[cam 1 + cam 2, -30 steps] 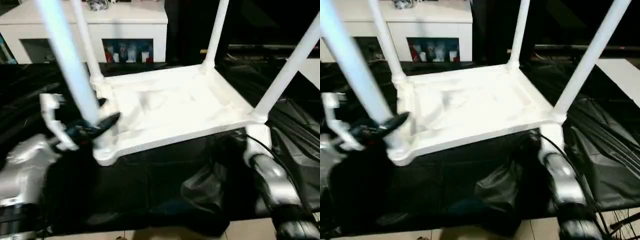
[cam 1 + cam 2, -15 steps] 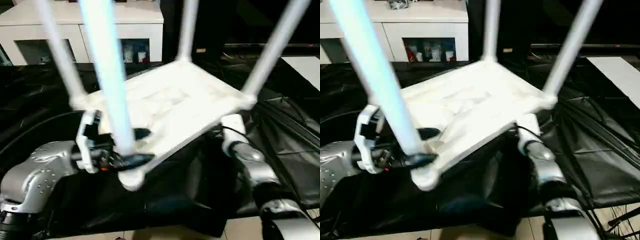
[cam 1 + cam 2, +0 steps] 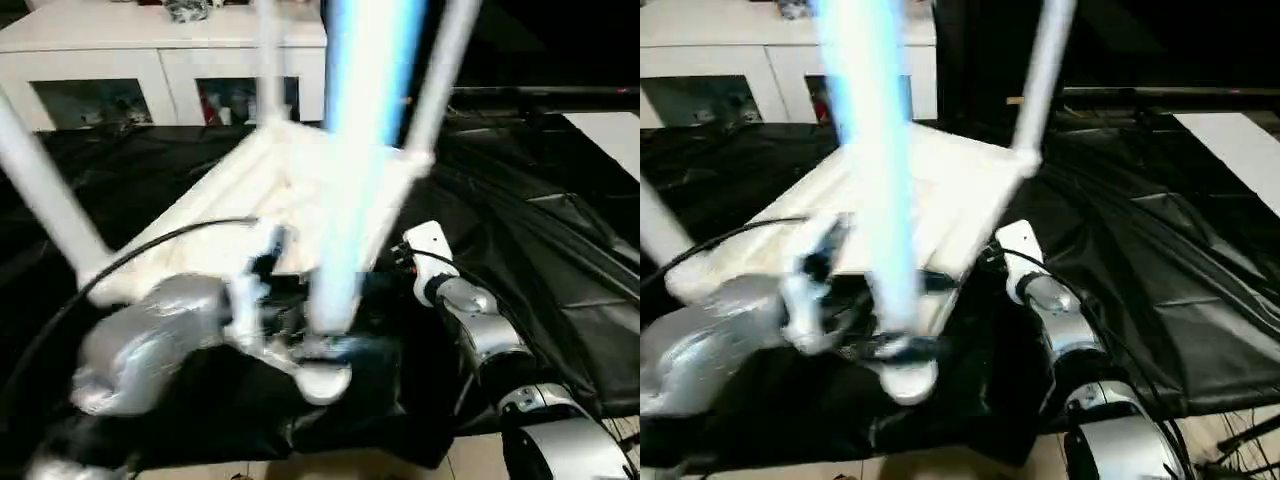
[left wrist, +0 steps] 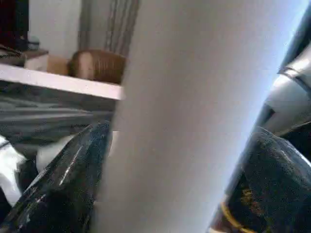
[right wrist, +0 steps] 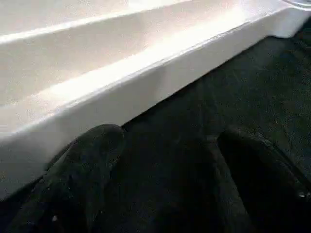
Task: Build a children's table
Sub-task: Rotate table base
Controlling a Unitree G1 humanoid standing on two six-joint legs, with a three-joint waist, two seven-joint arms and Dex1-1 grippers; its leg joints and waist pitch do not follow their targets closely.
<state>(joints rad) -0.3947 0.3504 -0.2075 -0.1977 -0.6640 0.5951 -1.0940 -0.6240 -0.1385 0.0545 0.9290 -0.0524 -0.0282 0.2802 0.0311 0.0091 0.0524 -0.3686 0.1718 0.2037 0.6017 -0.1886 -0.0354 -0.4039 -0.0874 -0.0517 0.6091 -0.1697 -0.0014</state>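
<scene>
Black plastic sheeting (image 3: pixel 560 230) covers the work table, wrinkled. White cabinet (image 3: pixel 130 60) along its far edge, glass-fronted compartments holding small colourful items (image 3: pixel 225 100). Pale floor tiles (image 3: pixel 1240 445) at near right corner.

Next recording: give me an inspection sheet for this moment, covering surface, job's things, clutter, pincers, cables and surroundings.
Surface: black sheeting, creased, covers the work area.
Job's things: white table top lies upside down with its legs pointing up; the near leg stands in its corner socket.
Clutter: nothing seen on the sheeting.
Pincers: left pincer has a black finger on each side of the near leg; right pincer is open, holding nothing, just below the table top's edge.
Cables: a black cable arcs over the left forearm; another runs along the right wrist.
Surroundings: white cabinet with glass-fronted compartments behind; pale floor at the near edge.
</scene>
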